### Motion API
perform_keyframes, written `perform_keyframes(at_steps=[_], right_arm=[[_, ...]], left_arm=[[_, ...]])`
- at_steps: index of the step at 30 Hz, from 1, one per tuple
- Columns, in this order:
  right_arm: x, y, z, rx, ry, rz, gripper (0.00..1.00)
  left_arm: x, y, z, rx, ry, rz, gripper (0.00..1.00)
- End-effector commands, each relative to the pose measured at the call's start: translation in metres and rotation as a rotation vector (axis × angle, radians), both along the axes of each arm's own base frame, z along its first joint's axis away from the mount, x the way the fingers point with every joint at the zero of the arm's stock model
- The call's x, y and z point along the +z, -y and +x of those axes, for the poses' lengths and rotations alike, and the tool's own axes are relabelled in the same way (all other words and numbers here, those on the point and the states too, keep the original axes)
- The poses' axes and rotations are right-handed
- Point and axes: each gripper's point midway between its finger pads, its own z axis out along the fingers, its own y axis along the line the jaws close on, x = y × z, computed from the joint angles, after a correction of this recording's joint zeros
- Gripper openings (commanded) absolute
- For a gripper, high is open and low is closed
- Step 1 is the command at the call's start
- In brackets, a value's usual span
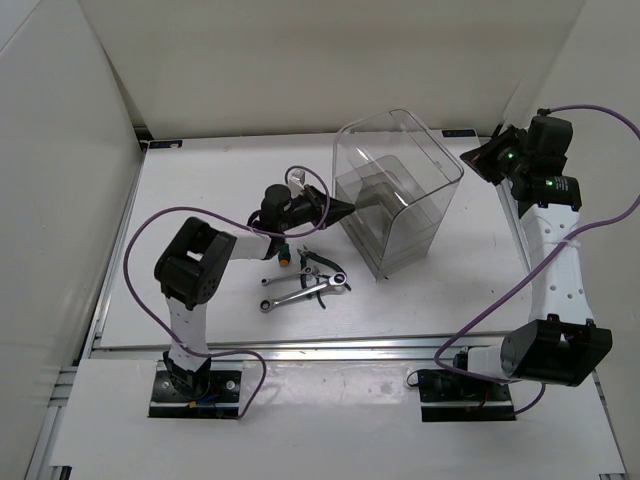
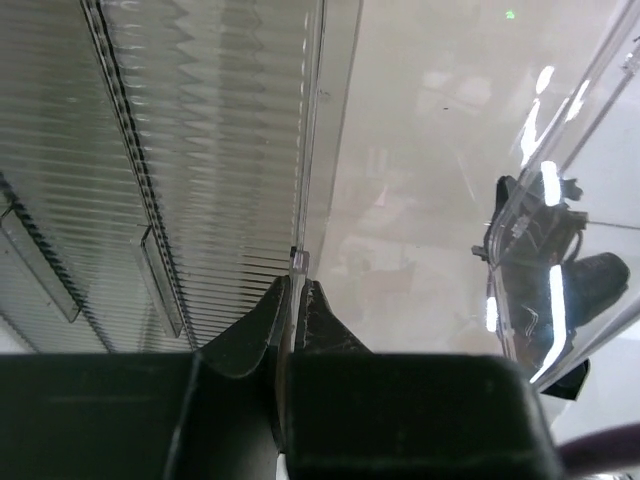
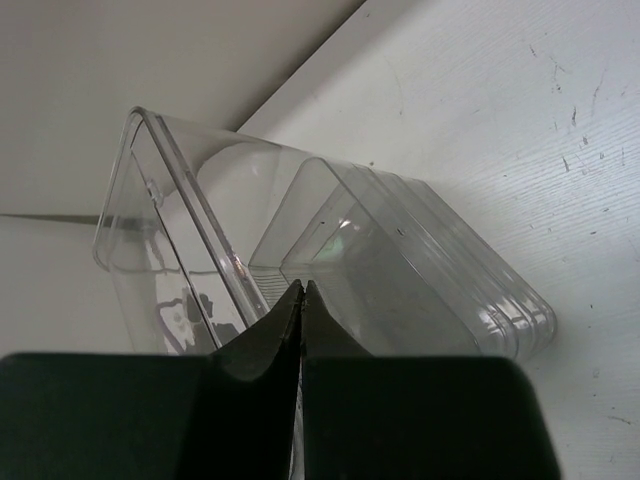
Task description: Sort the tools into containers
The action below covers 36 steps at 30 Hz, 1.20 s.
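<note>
The clear plastic bin (image 1: 400,190) stands upright at the table's middle, its opening facing up. My left gripper (image 1: 347,207) is at the bin's left edge, and in the left wrist view it (image 2: 296,285) is shut on the thin clear wall edge (image 2: 300,258) of the bin (image 2: 220,150). The tools lie on the table in front of the bin: dark-handled pliers (image 1: 322,262), a silver wrench (image 1: 292,298) and a stubby screwdriver (image 1: 287,256). My right gripper (image 1: 472,158) hangs shut and empty at the far right, its view showing the bin (image 3: 330,250) beyond the jaws (image 3: 302,288).
White walls close in the table at the back and both sides. The left arm's purple cable (image 1: 200,215) loops over the table's left part. A small silver piece (image 1: 297,177) shows behind the left wrist.
</note>
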Motion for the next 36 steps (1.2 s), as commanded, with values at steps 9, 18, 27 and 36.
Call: perform_keyframes(at_steps=[9,18,27,36], right_arm=[[0.036,0.007,-0.010,-0.043,0.079,-0.034,0.08],[0.075,-0.018,-0.052,0.036,0.179,0.068,0.30],[0.115,-0.062,-0.108,0.194,0.299,0.367,0.47],[0.098,-0.081,-0.123,0.291,0.247,0.390,0.52]], left_arm=[[0.103,-0.054,-0.014,0.101,0.191,-0.001,0.10],[0.155,-0.064,-0.014,0.132,0.252,-0.044,0.10],[0.188,-0.066,-0.014,0.147,0.287,-0.079,0.10],[0.205,-0.069,-0.015,0.159,0.302,-0.105,0.10]])
